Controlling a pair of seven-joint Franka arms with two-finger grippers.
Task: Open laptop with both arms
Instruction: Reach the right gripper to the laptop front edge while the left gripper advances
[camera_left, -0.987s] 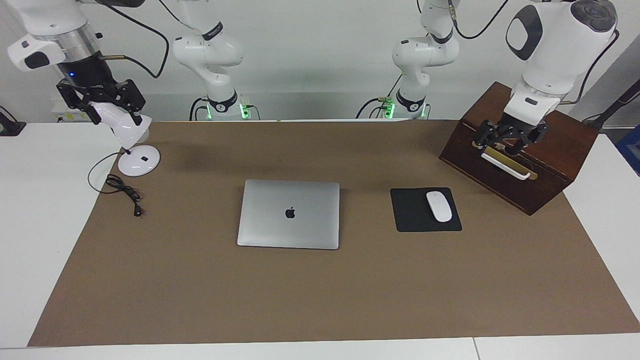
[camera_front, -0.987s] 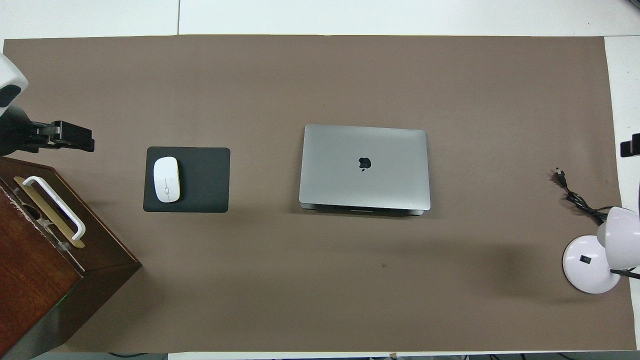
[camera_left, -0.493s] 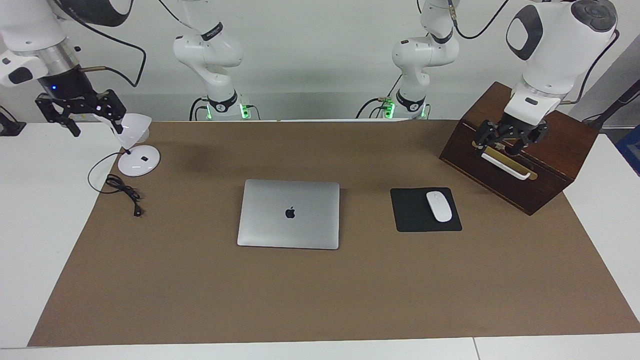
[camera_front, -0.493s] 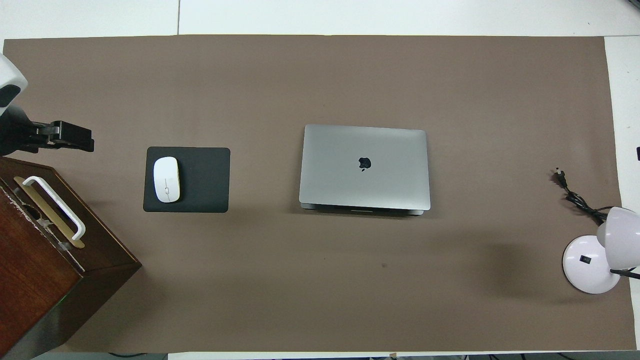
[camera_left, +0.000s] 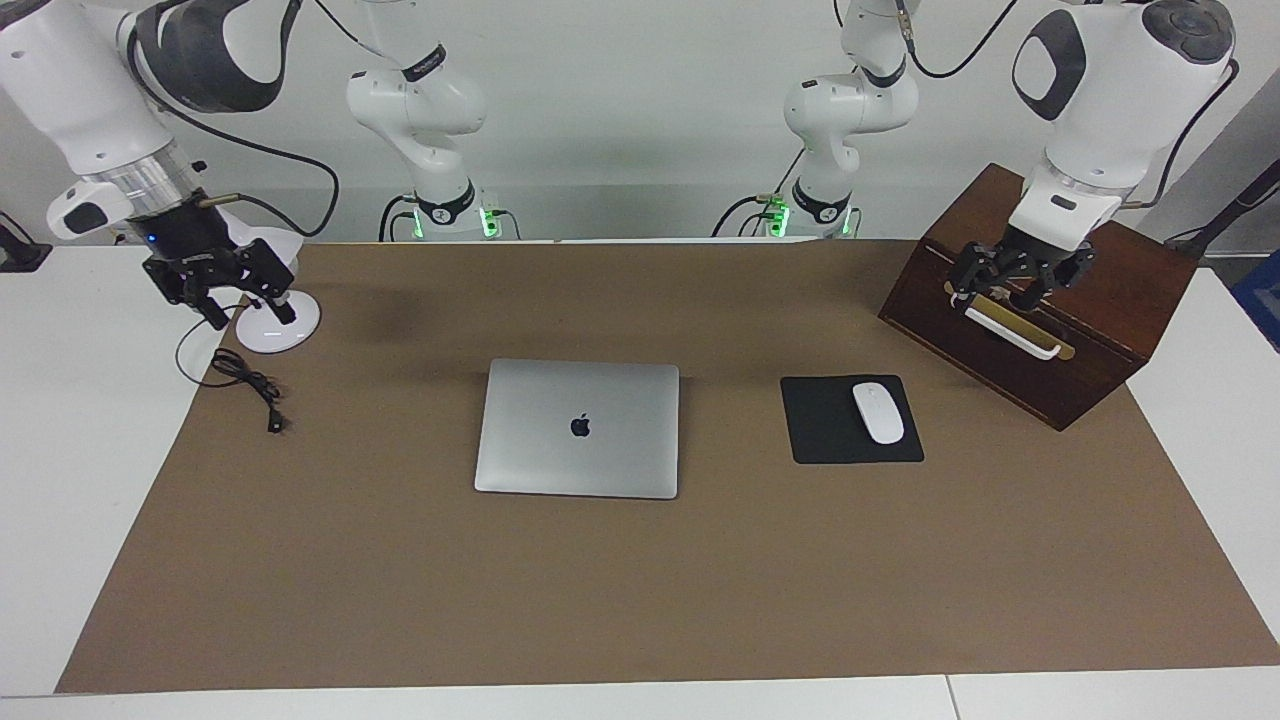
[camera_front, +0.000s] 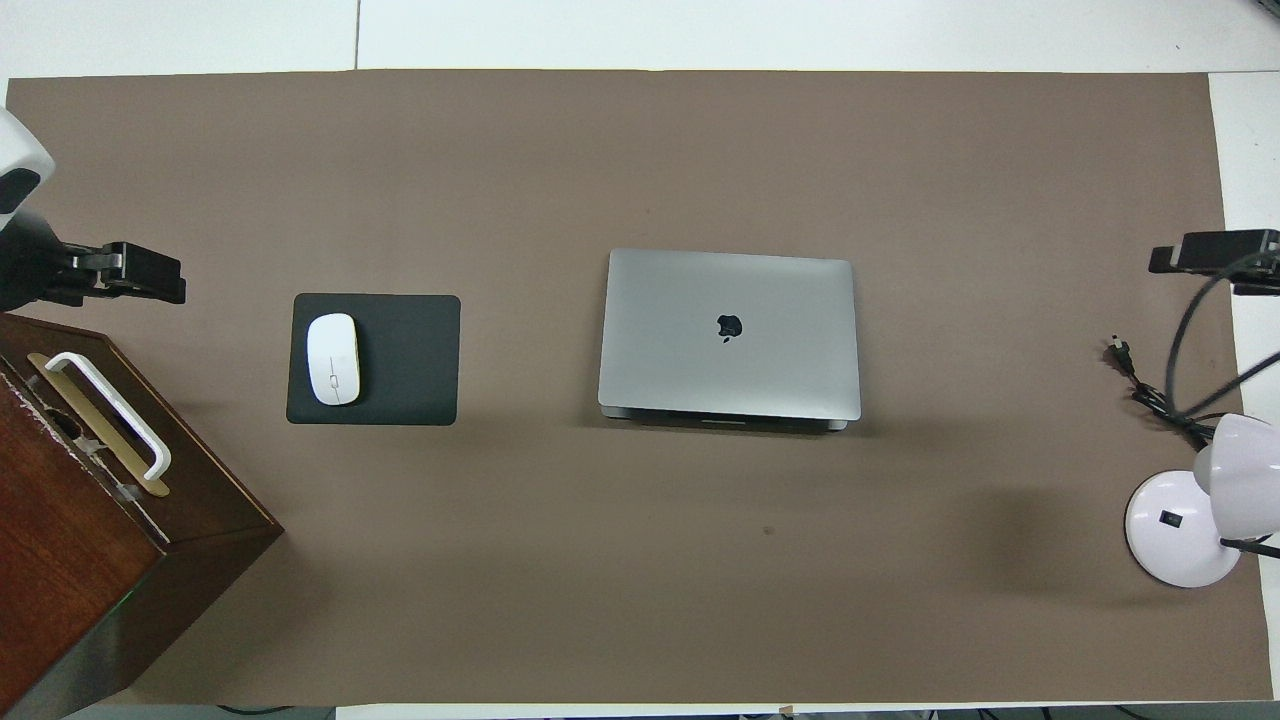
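The laptop (camera_left: 578, 428) lies closed on the brown mat in the middle of the table, apple logo up; it also shows in the overhead view (camera_front: 730, 335). My right gripper (camera_left: 248, 315) hangs open and empty over the mat's edge, past the lamp at the right arm's end, well apart from the laptop; its tip shows in the overhead view (camera_front: 1205, 255). My left gripper (camera_left: 1000, 292) is open and empty in front of the wooden box at the left arm's end, also seen from overhead (camera_front: 150, 280).
A black mouse pad (camera_left: 825, 440) with a white mouse (camera_left: 878, 412) lies beside the laptop toward the left arm's end. A dark wooden box (camera_left: 1100, 330) stands nearer to the robots than the pad. A white desk lamp (camera_left: 290, 325) and its black cable (camera_left: 250, 385) sit at the right arm's end.
My right gripper swung out toward the table's end, then came back and lower over the mat's edge, past the lamp. My left gripper has barely moved. The laptop has not moved.
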